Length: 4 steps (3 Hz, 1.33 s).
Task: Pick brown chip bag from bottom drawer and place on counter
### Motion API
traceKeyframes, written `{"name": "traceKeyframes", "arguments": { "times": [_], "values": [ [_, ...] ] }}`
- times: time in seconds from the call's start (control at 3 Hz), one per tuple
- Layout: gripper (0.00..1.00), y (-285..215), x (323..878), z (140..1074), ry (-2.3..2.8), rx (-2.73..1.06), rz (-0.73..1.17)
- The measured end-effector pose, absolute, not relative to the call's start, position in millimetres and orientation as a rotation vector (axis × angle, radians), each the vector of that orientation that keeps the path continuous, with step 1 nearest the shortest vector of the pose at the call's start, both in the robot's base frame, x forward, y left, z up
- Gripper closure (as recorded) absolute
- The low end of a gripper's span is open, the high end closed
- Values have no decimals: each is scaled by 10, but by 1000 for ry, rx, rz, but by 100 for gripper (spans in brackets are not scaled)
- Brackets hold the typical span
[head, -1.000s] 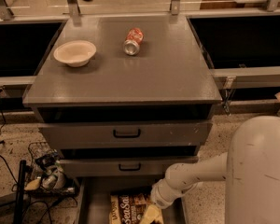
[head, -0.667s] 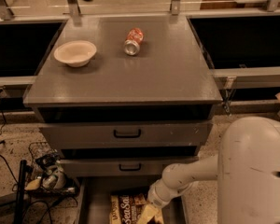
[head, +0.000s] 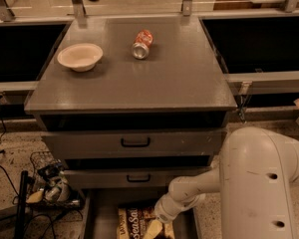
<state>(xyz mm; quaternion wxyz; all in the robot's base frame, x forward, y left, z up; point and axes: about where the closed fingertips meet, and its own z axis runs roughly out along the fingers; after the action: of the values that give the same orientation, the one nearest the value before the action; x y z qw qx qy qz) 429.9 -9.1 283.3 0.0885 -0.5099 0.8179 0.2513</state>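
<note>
A white robot arm reaches down into the open bottom drawer (head: 91, 217). Its gripper (head: 153, 229) sits over the brown chip bag (head: 131, 227) lying there; whether it is apart or together cannot be told. Well above it, the bench (head: 139, 83) carries a bowl (head: 79, 57) and a red can (head: 142, 44).

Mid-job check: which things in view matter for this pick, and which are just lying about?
For the job:
- chip bag, lying in the bottom drawer
- counter, where it goes
- gripper, down in the drawer at the bag

Lying about:
- bowl and soda can, on the counter
- wire basket, on the floor
</note>
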Motion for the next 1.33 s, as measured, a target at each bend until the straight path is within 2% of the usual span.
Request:
{"name": "traceKeyframes", "arguments": {
  "times": [0.67,1.33],
  "values": [
    [0,92,4406,2361,2435,-1493,831],
    [0,241,4557,2244,2418,-1438,794]
  ]
}}
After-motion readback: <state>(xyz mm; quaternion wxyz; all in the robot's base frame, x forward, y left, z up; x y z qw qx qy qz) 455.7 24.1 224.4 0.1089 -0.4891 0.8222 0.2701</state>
